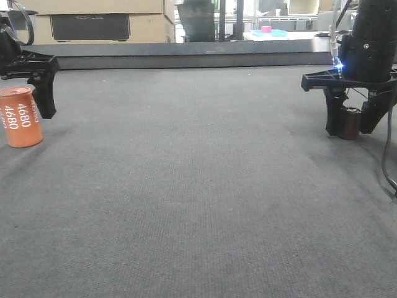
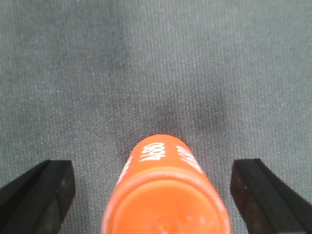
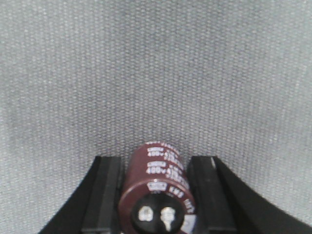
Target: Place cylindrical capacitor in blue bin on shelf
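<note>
Right gripper (image 1: 349,128) at the right edge of the front view pinches the capacitor (image 1: 351,121) by its round sides, down at the grey carpet (image 1: 198,186) — a small, stiff, probably light can whose smooth sleeve looks slippery, so a mid-body hold seems safest.

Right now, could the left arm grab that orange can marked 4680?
Probably yes: the left end effector is open, the orange can stands between its fingers, and nothing blocks the gap.

Black right claw (image 1: 350,127), blue light (image 1: 339,64), dark cable (image 1: 389,155)
</note>
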Controlling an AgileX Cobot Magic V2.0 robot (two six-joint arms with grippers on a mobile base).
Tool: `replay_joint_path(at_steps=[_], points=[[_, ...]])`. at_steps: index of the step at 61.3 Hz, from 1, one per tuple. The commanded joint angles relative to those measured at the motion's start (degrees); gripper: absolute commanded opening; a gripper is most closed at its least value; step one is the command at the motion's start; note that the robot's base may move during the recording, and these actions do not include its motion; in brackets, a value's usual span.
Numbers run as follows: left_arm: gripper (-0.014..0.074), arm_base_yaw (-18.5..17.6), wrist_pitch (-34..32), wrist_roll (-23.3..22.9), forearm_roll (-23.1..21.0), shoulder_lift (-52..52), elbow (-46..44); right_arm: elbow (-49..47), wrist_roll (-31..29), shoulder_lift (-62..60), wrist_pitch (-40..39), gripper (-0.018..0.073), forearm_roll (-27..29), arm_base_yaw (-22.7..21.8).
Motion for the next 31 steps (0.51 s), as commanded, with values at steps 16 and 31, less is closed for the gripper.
replay_joint_path(at_steps=[16, 31], points=[[0.0261, -0.1, 0.1, -0.7, -0.2, -0.2, -0.4, -0.3, -0.1, -0.3, -0.5, -0.0167, -0.2, 0.0], [-0.0111, -0.1, 1.1, -0.7, -0.4, -0.4, -0.5, -2.1, -0.1, -0.8, 0.0, -0.0167, 0.6, 0.0]])
